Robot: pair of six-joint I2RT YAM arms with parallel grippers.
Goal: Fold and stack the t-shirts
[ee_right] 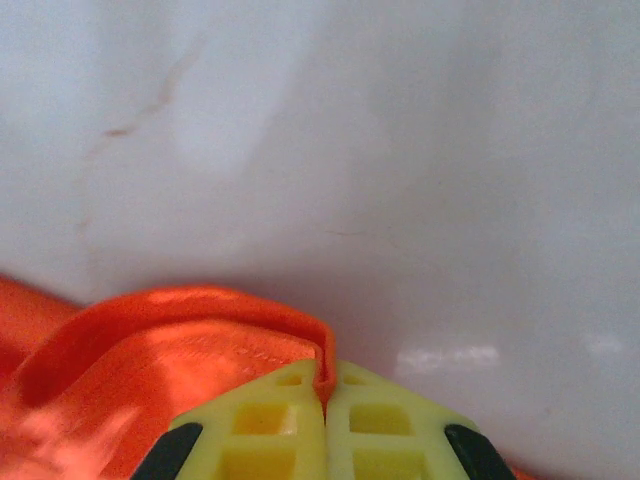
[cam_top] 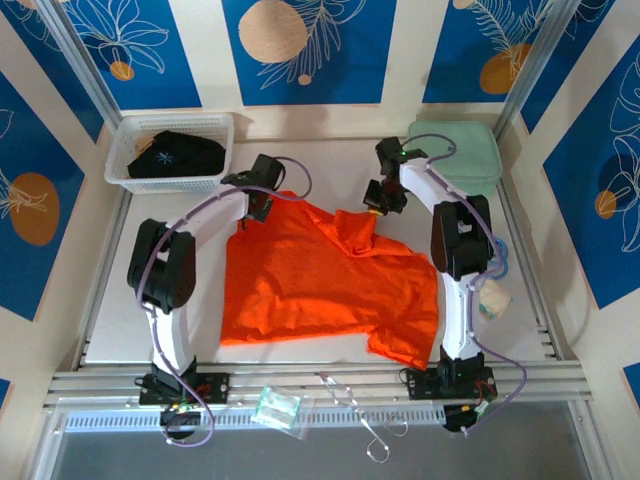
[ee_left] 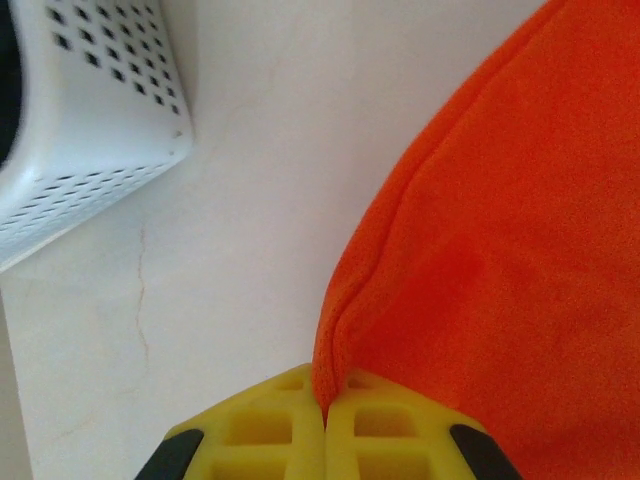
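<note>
1. Two pinches hold the orange t-shirt (cam_top: 320,285), which lies spread at centre. Your left gripper (ee_left: 325,415) has its jaws closed on the cloth edge at eleven o'clock. Your right gripper (ee_right: 325,385) is clamped on a raised fold at one o'clock, probably to stretch the far edge for folding.
2. The black t-shirt (cam_top: 178,155) lies in the basket (cam_top: 125,182) at ten o'clock.
3. Both wrist views cut off how deep the cloth sits between the jaws.

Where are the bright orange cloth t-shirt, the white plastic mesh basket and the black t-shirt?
bright orange cloth t-shirt (cam_top: 320,285): top external, mid-body.
white plastic mesh basket (cam_top: 170,185): top external, near wall.
black t-shirt (cam_top: 180,157): top external, its middle.
</note>
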